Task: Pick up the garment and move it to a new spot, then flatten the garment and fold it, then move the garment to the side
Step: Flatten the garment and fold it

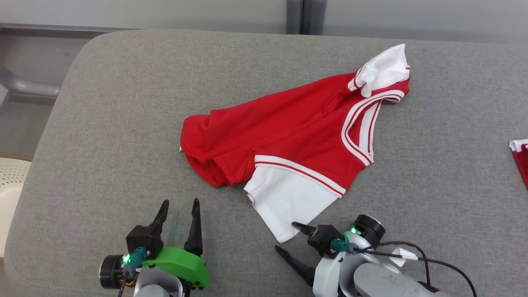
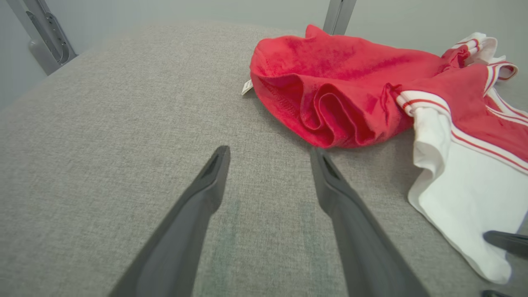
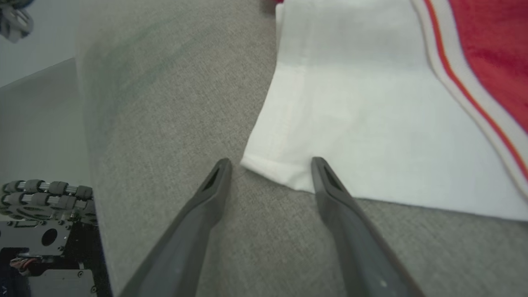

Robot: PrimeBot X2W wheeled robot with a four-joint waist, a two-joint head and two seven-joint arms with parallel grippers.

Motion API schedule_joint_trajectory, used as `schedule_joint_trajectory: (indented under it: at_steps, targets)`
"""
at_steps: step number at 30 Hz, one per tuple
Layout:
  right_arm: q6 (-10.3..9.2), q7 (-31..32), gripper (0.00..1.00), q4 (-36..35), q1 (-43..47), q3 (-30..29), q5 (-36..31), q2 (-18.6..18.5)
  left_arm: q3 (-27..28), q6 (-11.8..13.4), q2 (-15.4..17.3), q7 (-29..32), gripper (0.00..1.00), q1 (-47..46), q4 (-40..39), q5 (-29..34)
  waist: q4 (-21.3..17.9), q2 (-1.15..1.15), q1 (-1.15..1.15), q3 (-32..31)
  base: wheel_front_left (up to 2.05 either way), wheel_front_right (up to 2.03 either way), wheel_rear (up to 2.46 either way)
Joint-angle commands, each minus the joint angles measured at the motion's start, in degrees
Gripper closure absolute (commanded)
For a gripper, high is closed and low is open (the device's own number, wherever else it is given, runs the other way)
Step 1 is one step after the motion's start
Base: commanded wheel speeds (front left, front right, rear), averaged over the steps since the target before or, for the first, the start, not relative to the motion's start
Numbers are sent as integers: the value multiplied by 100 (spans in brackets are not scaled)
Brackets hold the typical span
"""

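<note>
The garment (image 1: 288, 136) is a red shirt with white sleeves and red-and-white striped trim, lying crumpled on the grey padded table (image 1: 123, 123). My left gripper (image 1: 179, 208) stands open on bare table just left of and in front of the shirt's bunched red hem. In the left wrist view that gripper (image 2: 270, 150) is empty, with the garment (image 2: 350, 95) up and to the right. My right gripper (image 1: 286, 236) is open at the near corner of the white sleeve. The right wrist view has the sleeve corner of the garment (image 3: 350, 103) lying just between the open gripper's (image 3: 270, 161) tips.
Another red-and-white cloth (image 1: 520, 159) pokes in at the table's right edge. The table's rounded left edge drops off beside a pale perforated seat (image 1: 10, 177) and a grey metal frame (image 1: 24, 86). Part of my base (image 3: 45, 231) sits below the table edge.
</note>
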Motion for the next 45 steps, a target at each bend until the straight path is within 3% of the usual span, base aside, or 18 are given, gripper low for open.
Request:
schedule_joint_trajectory:
  at_steps: [1,2,4,5,11,21,28,29,30,31,40,45]
  targets:
    - [-10,30,0,195,-83,48,-91,-55,27,1,16,-2,0,-19,-2,0,28,0,0,31,0,0,0]
    - [-14,30,7,310,-120,-14,-106,-39,46,5,17,-2,0,-31,-11,5,29,0,0,43,0,0,0]
    - [-15,41,73,458,-213,-125,-260,-37,72,19,16,-1,0,-20,-31,20,18,0,0,52,0,0,0]
    - [-15,41,100,519,-226,-242,-300,-32,85,32,17,-2,0,-4,-37,25,2,0,0,50,0,0,0]
    - [-11,20,100,351,-104,-1194,-600,-199,167,6,16,-1,0,100,-20,75,-199,0,0,-50,0,0,0]
    - [-8,12,100,-471,613,-3562,-1206,-930,182,-58,17,-2,0,45,-119,111,-722,0,0,-257,0,0,0]
    - [-8,11,100,-516,1110,-4541,-1613,-966,143,-83,18,-2,0,33,-62,94,-924,0,0,-282,0,0,0]
    - [-8,11,82,-472,1168,-4659,-1639,-920,127,-106,18,-2,0,29,-59,86,-937,0,0,-281,0,0,0]
    - [-8,11,51,-488,1197,-4732,-1659,-861,103,-118,17,-2,0,26,-60,90,-945,0,0,-278,0,0,0]
    - [-8,11,0,-532,1244,-4809,-1678,-795,70,-134,18,-2,0,26,-66,100,-953,0,0,-273,0,0,0]
    - [-8,11,0,-1224,1591,-5186,-1698,-390,-1005,-652,19,-2,0,25,-317,83,-1030,0,0,-256,0,0,0]
    - [-8,11,0,-1435,1619,-5198,-1687,-257,-1608,-738,22,-1,0,-142,-108,184,-1142,0,0,-243,0,0,0]
